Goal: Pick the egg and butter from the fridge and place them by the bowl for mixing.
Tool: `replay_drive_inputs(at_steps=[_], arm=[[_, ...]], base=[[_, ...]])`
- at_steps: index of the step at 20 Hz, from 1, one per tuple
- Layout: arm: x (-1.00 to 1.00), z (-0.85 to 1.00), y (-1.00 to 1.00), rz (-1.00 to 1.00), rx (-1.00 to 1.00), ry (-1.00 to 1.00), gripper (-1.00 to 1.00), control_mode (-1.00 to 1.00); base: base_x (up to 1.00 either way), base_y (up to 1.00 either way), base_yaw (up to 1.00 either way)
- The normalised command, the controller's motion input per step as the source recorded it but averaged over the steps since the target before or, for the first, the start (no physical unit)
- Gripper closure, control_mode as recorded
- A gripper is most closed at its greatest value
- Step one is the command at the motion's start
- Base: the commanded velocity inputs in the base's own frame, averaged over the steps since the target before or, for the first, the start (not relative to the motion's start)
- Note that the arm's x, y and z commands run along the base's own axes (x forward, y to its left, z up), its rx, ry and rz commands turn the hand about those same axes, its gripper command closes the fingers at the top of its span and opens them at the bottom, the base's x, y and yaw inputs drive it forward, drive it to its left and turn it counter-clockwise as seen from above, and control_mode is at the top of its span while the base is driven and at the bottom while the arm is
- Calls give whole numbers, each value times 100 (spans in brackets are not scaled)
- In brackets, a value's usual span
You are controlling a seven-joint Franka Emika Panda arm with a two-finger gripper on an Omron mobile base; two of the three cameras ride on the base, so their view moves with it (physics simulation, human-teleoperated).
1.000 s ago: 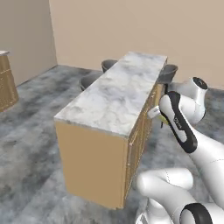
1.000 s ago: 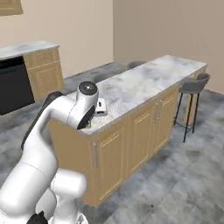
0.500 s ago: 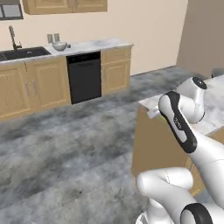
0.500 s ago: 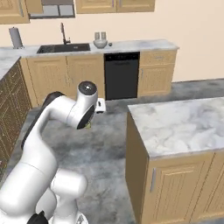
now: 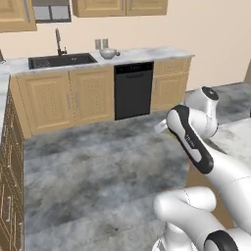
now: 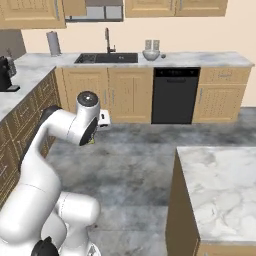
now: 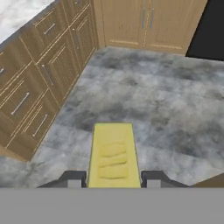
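One yellow block, the butter (image 7: 113, 157), sits clamped between the gripper (image 7: 113, 178)'s two dark fingertips, reaching forward from them over grey stone floor (image 7: 144, 100). Wooden cabinets (image 7: 39, 65) lie ahead and to the side of the gripper, well below it.

Half a second ago the island (image 6: 225, 190) stood close beside the arm; now the whole scene has swung, because the base has turned, not because things moved. Far ahead of the gripper, the back counter (image 6: 200, 59) now faces the robot, and the bowl (image 6: 151, 54) rests on it just beside the black sink (image 6: 106, 58), above the dishwasher (image 6: 171, 95).

This suggests the butter is being carried towards the bowl. A small round thing can be seen just right of the bowl, probably the egg, already fetched.
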Motion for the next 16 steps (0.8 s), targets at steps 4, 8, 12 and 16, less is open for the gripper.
replay_drive_inputs(at_steps=[4, 8, 12, 16], arm=[[0, 0, 0, 0, 0, 0, 100, 100], [0, 0, 0, 0, 0, 0, 100, 100], [0, 0, 0, 0, 0, 0, 100, 100], [0, 0, 0, 0, 0, 0, 100, 100]], base=[[94, -8, 3], [94, -9, 3], [92, -14, 0], [90, -17, 0]])
